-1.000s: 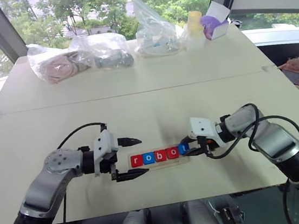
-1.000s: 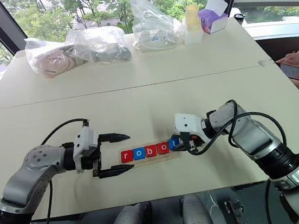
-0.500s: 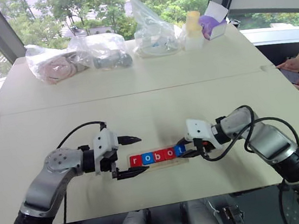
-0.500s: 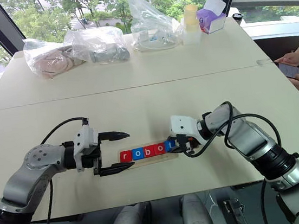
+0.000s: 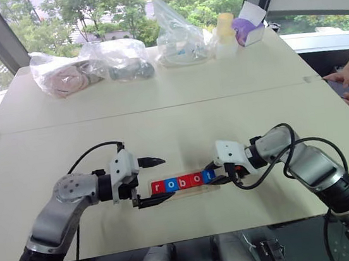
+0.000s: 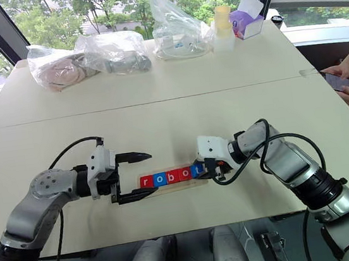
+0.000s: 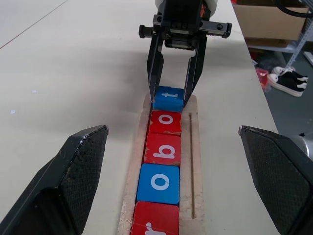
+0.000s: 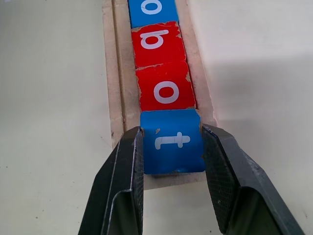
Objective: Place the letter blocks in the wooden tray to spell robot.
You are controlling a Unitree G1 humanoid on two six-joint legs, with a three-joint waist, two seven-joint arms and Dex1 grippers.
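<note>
The wooden tray (image 5: 186, 191) lies near the table's front edge, and its slot holds five letter blocks that read robot: red r (image 5: 157, 187), blue o (image 5: 170, 184), red b (image 5: 183, 181), red o (image 5: 196, 179), blue t (image 5: 209, 176). My right gripper (image 8: 171, 131) is shut on the sides of the blue t (image 8: 171, 141), which rests at the tray's right end against the red o (image 8: 165, 91). At the tray's left end my left gripper (image 5: 166, 179) is open, one finger on each side of the tray, holding nothing.
Several clear plastic bags (image 5: 93, 63), a yellow-capped bottle (image 5: 226, 34) and a purple-and-white box (image 5: 249, 26) stand along the far edge. A person's hands with a phone (image 5: 346, 84) rest at the right edge. A seam (image 5: 159, 109) crosses the table.
</note>
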